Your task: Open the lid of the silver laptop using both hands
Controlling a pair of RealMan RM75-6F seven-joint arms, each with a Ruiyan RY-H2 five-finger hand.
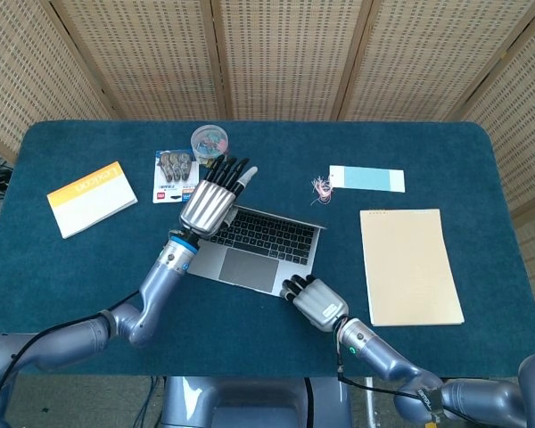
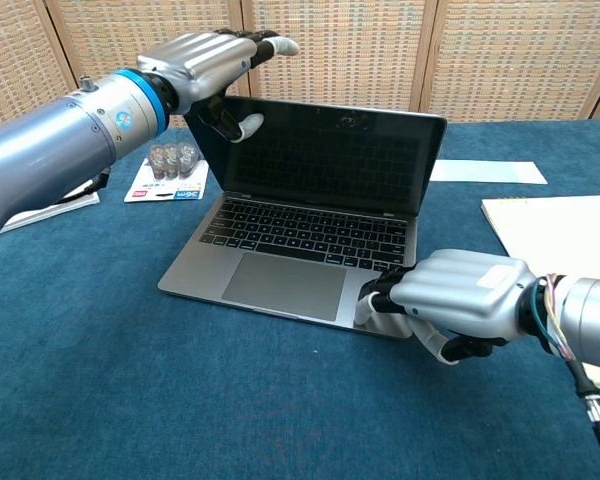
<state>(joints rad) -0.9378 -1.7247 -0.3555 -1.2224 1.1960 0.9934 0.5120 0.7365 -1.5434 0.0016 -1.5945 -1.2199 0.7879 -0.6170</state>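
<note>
The silver laptop (image 1: 259, 245) (image 2: 310, 230) stands open at the middle of the blue table, its dark screen nearly upright. My left hand (image 1: 207, 205) (image 2: 205, 65) is at the lid's top left corner. Its thumb touches the screen side and its fingers stretch out straight above the top edge. My right hand (image 1: 316, 301) (image 2: 465, 295) curls over the front right corner of the base, with fingertips on the palm rest, holding it down.
Behind the left hand lie a card of correction tapes and a clip jar (image 1: 209, 143). An orange-white booklet (image 1: 91, 198) sits far left. A tan notepad (image 1: 410, 266) (image 2: 550, 225), a light blue strip (image 1: 366, 178) and pink bands (image 1: 321, 187) lie to the right.
</note>
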